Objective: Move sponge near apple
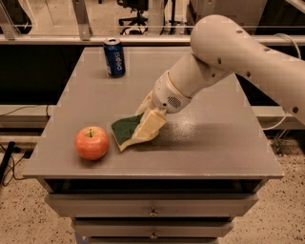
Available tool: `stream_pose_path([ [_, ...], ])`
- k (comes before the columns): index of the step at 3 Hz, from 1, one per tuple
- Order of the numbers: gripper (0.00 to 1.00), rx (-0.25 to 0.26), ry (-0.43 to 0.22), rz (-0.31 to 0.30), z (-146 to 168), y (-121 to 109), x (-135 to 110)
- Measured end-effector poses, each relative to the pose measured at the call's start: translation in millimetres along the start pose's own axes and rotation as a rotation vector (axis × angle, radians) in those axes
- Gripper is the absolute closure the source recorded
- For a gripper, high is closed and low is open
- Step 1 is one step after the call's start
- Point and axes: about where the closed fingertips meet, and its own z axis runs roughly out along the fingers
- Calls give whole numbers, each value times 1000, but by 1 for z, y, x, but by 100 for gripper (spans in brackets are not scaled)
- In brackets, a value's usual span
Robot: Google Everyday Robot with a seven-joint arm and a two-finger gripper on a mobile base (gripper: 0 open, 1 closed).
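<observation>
Jaws around sponge (125, 129) (near apple (92, 143))

A grey desk (214, 157) has two knobbed drawers (152, 207) in its front. A blue soda can (114, 57) stands upright near the far edge, at 11 o'clock from the jaws, which are low over the desk's middle. An office chair (136, 14) shows at 12 o'clock, and cables (9, 162) lie on the speckled floor (19, 219) at 8 o'clock.
</observation>
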Motion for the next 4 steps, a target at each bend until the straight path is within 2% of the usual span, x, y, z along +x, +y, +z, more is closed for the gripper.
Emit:
stream_pose_path([
  [1,14,-4,-4,7,2,-2,-1],
  [2,0,-16,-6,11,3,-1,-9],
  [3,0,28,-14,31,-16,-11,-7],
  [4,0,113,-61,39,-60,-25,-1],
])
